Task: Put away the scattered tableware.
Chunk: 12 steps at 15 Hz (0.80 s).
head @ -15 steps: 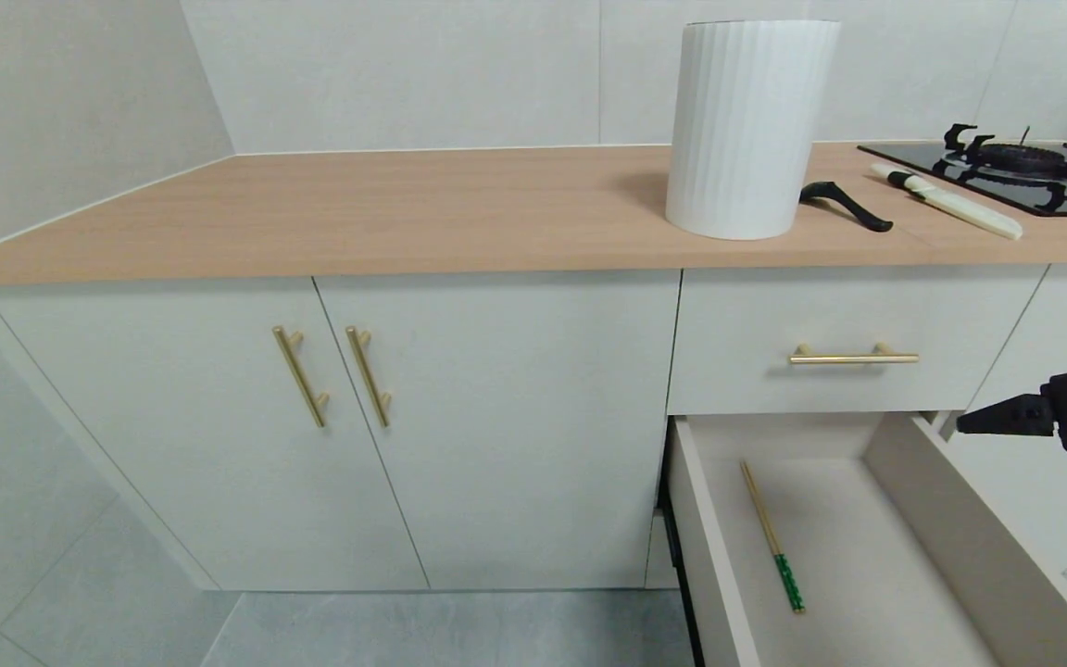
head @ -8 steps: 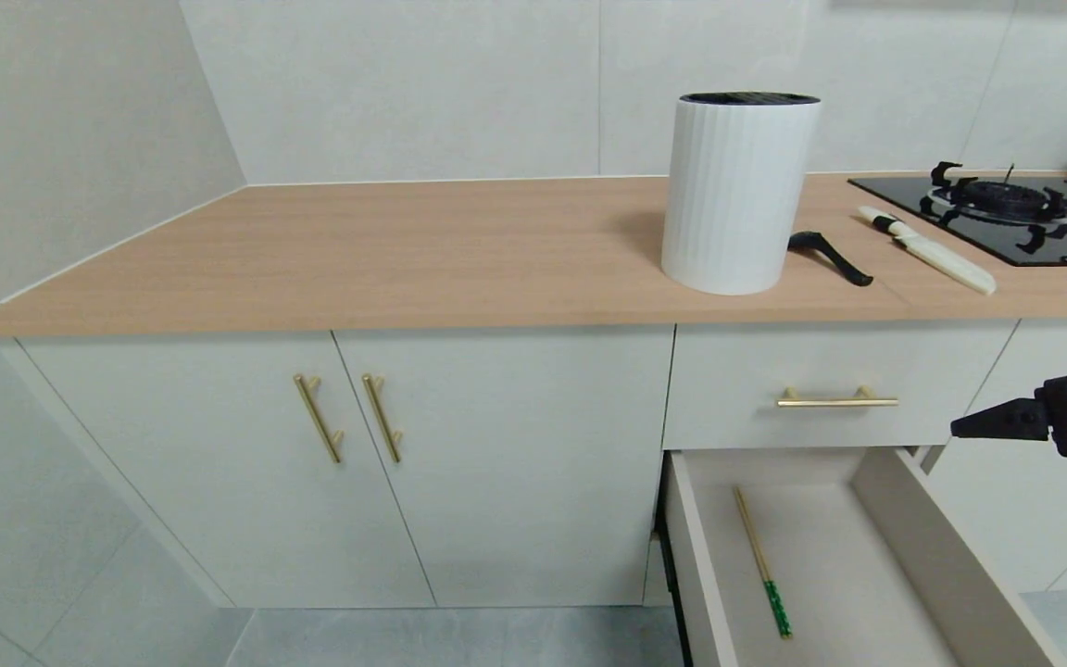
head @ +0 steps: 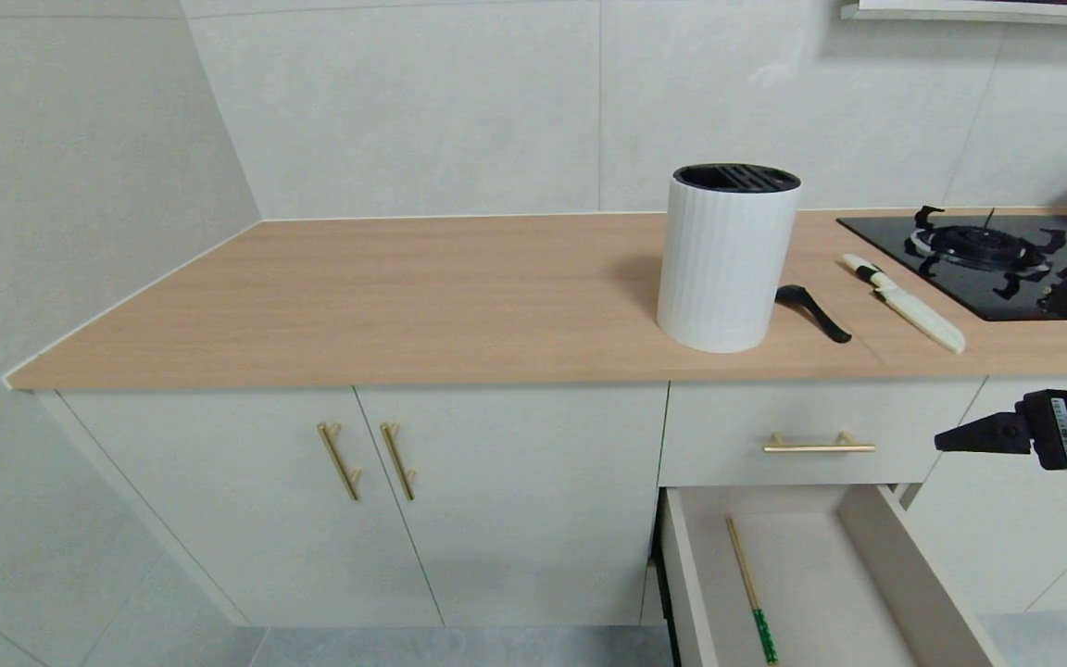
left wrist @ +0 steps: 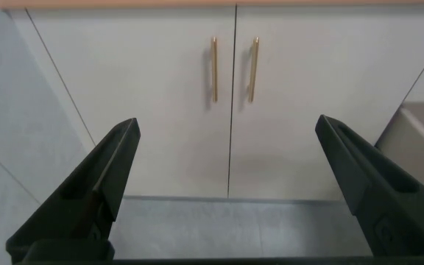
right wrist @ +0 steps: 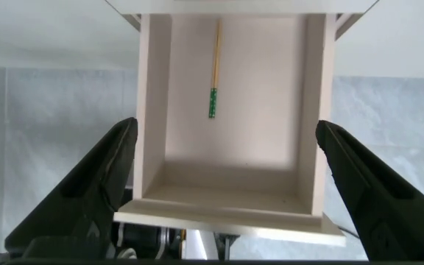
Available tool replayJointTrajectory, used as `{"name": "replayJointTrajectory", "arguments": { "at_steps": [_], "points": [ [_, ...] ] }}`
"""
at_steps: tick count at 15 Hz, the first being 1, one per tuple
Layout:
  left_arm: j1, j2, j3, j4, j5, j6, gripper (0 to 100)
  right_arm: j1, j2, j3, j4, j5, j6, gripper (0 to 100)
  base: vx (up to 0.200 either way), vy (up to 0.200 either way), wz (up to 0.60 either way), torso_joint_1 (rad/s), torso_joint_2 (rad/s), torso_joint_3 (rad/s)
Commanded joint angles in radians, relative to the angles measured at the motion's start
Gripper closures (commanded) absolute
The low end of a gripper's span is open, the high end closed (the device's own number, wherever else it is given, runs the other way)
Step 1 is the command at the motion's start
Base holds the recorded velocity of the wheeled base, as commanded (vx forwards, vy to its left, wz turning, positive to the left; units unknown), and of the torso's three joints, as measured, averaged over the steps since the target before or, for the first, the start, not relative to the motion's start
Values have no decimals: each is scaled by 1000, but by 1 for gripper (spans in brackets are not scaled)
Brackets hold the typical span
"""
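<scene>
Two pieces of tableware lie loose on the worktop (head: 404, 306): a black spoon (head: 811, 310) just beside the white ribbed knife block (head: 726, 264), and a pale knife (head: 904, 303) between that spoon and the gas hob (head: 978, 255). Down in the open drawer (head: 904, 574), a green-tipped chopstick (head: 745, 584) is already stowed. The right claw (right wrist: 227, 132) hangs spread wide and empty above that drawer, lower than the worktop's edge. The left claw (left wrist: 227, 124), likewise spread and empty, faces the double cabinet doors (left wrist: 293, 110). The knife or spoon looks like the next pickup, and the right arm sits nearer. It should rise clear of the edge first, descend from above, straddle the handle rather than the blade, and close low against the surface before lifting.
</scene>
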Motion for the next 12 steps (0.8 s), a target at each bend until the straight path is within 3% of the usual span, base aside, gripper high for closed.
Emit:
{"name": "replayJointTrajectory", "arguments": {
  "at_steps": [1, 6, 10, 11, 12],
  "points": [
    [0, 1, 0, 1, 0, 0, 0, 9, 7, 1, -1, 0, 0, 0, 0, 0, 0, 212, -491, -290],
    [-1, 1, 0, 1, 0, 0, 0, 9, 13, -2, -4, 2, -9, 0, 0, 0, 0, 146, -331, -187],
    [0, 1, 0, 1, 0, 0, 0, 2, 224, -33, -346, 5, -100, 0, 0, 0, 0, 9, -16, -10],
    [-1, 1, 0, 1, 0, 0, 0, -1, 356, -132, -440, 6, -132, 0, 0, 0, 0, 0, 0, 0],
    [0, 1, 0, 1, 0, 0, 0, -1, 437, -218, -440, 10, -147, 0, 0, 0, 0, 0, 0, 0]
  ]
}}
